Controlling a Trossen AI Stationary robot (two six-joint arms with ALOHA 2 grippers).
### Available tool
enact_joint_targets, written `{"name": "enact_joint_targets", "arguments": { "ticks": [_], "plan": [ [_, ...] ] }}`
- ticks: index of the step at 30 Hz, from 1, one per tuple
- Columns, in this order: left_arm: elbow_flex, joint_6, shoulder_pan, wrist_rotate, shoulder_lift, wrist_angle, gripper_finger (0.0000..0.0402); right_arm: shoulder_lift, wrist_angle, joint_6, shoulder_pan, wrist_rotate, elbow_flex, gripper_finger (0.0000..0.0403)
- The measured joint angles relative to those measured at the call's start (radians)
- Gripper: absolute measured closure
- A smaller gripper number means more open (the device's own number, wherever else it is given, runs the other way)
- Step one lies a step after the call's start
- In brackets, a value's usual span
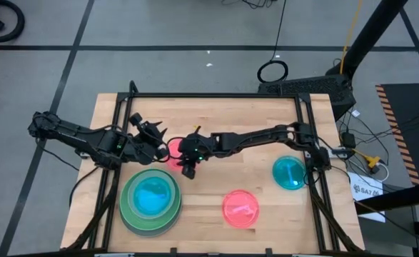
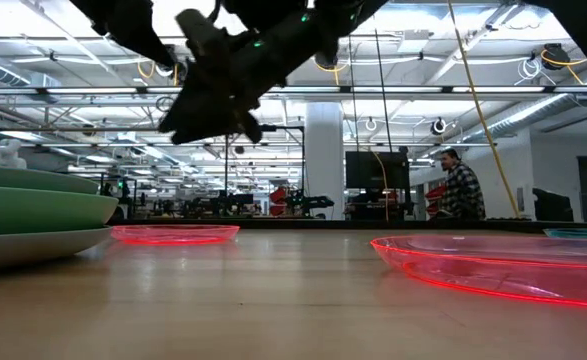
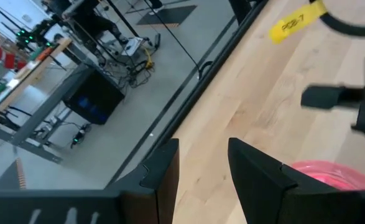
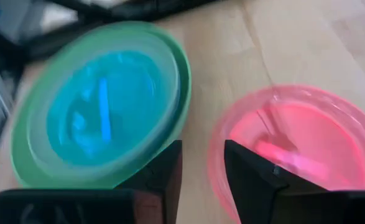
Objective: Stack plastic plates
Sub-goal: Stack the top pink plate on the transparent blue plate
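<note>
The right gripper hovers with jaws apart over the rim of a pink plate, just beyond the green-and-grey stack. The left gripper, jaws also apart and empty, crowds the same plate. A second pink plate and a teal plate lie farther from the stack; the two grippers risk colliding, or knocking the thin plate away.

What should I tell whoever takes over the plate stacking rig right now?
Left gripper: open, empty, hovering by the back pink plate.
Right gripper: open, empty, beside that same plate.
Done: a stack at front left, green plates with a teal one on top.
Left: back pink plate, front pink plate and the teal plate at right all lie loose on the table; move them onto the stack.
</note>
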State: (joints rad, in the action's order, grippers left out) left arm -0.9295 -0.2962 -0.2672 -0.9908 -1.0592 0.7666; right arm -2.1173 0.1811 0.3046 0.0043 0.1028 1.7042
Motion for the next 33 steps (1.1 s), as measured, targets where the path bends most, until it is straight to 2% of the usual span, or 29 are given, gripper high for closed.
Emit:
{"name": "enact_joint_targets", "arguments": {
  "ticks": [3, 8, 12, 16, 21, 28, 33],
  "plan": [
    [0.0, -0.022, 0.0, 0.02, 0.0, 0.0, 0.0256, 0.043, 0.175, -0.084, 0.012, -0.022, 0.0, 0.0293],
    [0.0, -0.032, 0.0, 0.079, 0.0, -0.013, 0.0256, 0.1, 0.467, -0.177, 0.051, -0.164, 0.0, 0.0294],
    [0.0, -0.051, 0.0, 0.09, 0.0, -0.015, 0.0256, 0.132, 0.607, -0.223, 0.079, -0.245, -0.017, 0.0299],
    [0.0, -0.084, 0.0, 0.1, 0.0, -0.016, 0.0256, 0.201, 0.65, -0.279, 0.097, -0.225, -0.131, 0.0304],
    [0.0, -0.132, 0.001, 0.119, 0.0, -0.017, 0.0256, 0.369, 0.527, -0.313, 0.102, -0.208, -0.401, 0.0311],
    [0.0, -0.182, 0.037, 0.162, -0.001, -0.075, 0.0256, 0.707, 0.121, -0.378, 0.063, -0.21, -0.805, 0.0315],
    [0.0, -0.188, 0.084, 0.235, -0.001, -0.135, 0.0256, 0.939, -0.107, -0.446, 0.003, -0.211, -0.979, 0.0315]
  ]
}}
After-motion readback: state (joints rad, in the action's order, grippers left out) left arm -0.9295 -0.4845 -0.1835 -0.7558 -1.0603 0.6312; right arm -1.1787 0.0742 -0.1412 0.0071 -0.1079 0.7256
